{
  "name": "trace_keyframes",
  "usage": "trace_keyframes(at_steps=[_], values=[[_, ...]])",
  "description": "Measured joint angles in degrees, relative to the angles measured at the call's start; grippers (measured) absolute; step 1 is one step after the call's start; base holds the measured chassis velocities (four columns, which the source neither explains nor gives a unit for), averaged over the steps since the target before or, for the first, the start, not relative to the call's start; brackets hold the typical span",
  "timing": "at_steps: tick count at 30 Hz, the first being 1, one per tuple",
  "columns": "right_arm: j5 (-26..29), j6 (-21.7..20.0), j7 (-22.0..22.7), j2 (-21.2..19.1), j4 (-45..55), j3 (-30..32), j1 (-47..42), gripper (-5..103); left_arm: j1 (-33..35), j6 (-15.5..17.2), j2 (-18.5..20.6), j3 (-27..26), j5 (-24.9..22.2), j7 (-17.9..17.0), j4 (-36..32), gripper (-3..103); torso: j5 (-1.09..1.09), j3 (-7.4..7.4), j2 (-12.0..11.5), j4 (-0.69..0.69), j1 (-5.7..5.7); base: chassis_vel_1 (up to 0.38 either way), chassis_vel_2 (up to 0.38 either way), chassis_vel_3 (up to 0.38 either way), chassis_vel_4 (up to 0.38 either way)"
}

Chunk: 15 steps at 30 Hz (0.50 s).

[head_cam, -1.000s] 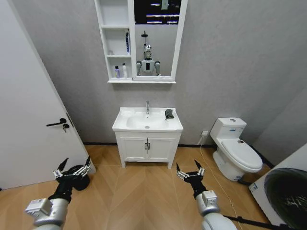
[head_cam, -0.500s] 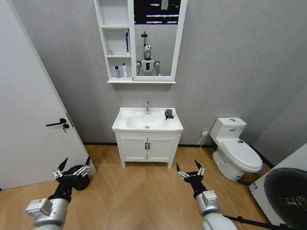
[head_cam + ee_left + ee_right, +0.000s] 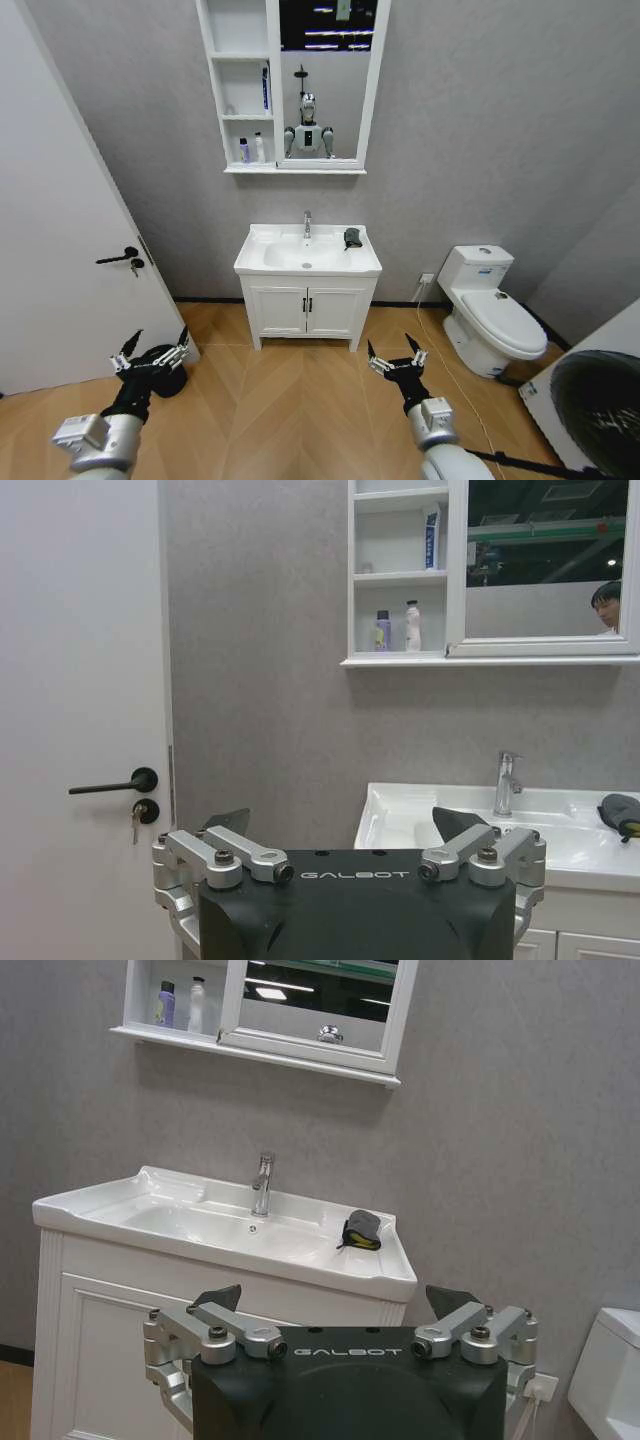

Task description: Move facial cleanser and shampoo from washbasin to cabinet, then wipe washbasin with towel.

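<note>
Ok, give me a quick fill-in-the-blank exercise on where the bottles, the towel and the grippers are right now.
1. The facial cleanser and shampoo stand in the cabinet's ____ niche.
2. The towel lies on the washbasin, to the ____ of the faucet.
3. The left gripper and right gripper are both ____ and hold nothing.

Missing words: lowest; right; open

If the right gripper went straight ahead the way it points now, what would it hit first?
Probably the washbasin front edge or the cupboard beneath it. The right gripper is open, empty, and aimed there across bare floor; nothing stands between, though depth is hard to judge.
</note>
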Motion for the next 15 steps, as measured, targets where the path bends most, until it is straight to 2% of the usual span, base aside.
trace_keyframes(at_steps=[15], values=[[0.00, 0.00, 0.00, 0.00, 0.00, 0.00, 0.00, 100, 0.00, 0.00, 0.00, 0.00, 0.00, 0.00, 0.00, 100, 0.00, 0.00, 0.00, 0.00, 0.00, 0.000, 0.000, 0.000, 0.000]])
